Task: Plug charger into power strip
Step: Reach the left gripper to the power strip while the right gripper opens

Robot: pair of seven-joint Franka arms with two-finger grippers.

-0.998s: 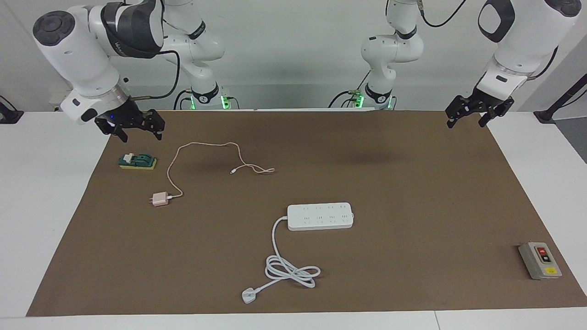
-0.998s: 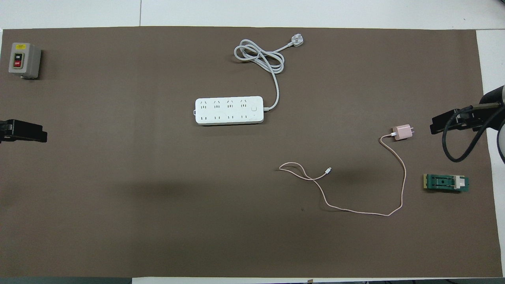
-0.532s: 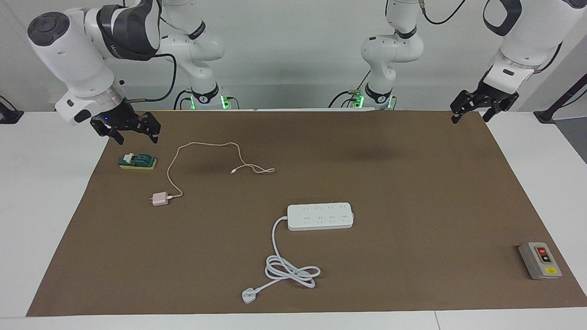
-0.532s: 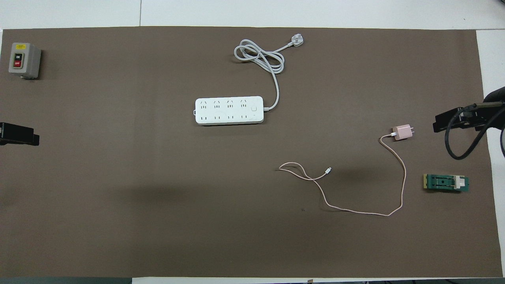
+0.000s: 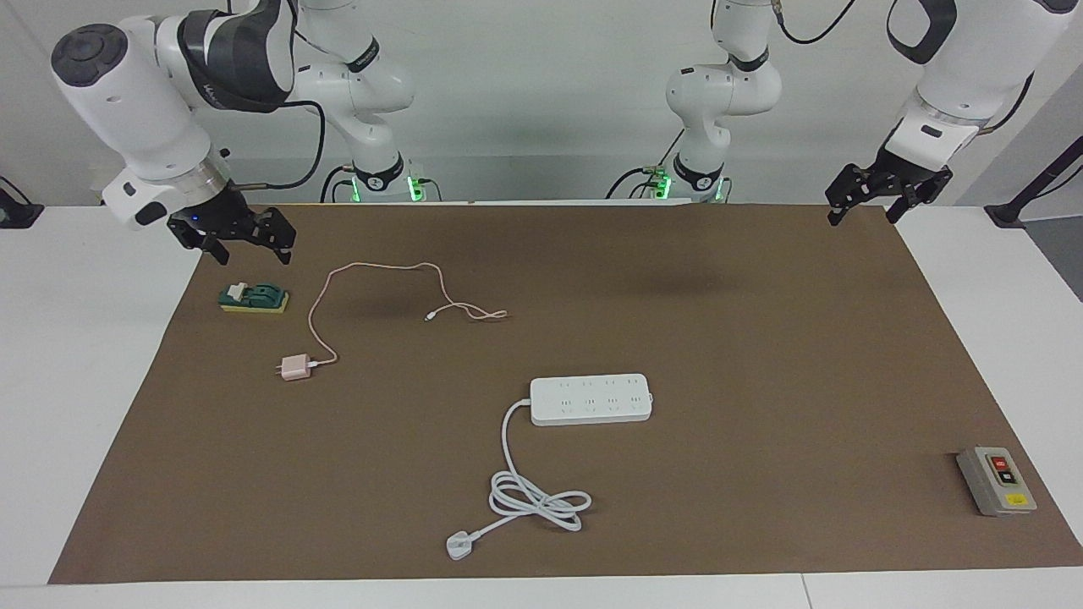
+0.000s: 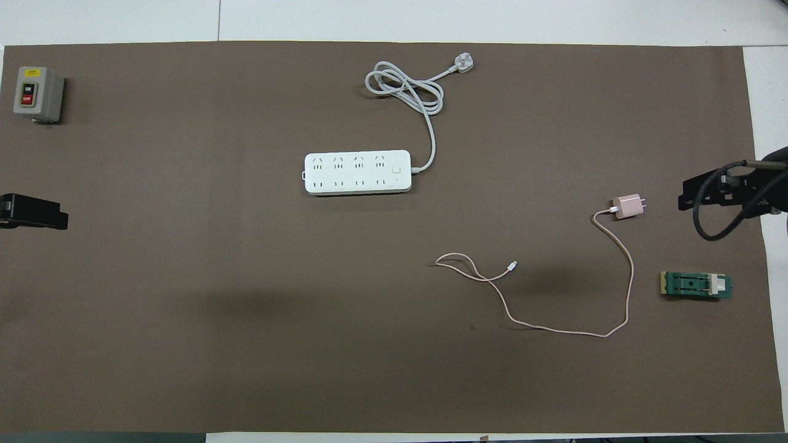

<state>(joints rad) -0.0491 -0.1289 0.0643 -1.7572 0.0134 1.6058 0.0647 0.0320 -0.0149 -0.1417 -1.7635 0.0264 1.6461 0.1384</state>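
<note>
1. The right hand (image 5: 241,245), fingers apart (holding nothing), has stayed near the mat's edge, level with the charger.
2. Charger (image 5: 294,367) unmoved, at 3 o'clock from the power strip (image 5: 590,399).
3. The left hand (image 5: 876,197), fingers apart, has risen slightly over the surface's left edge.

Both end effectors (image 5: 869,205) (image 5: 246,247) raised, open
</note>
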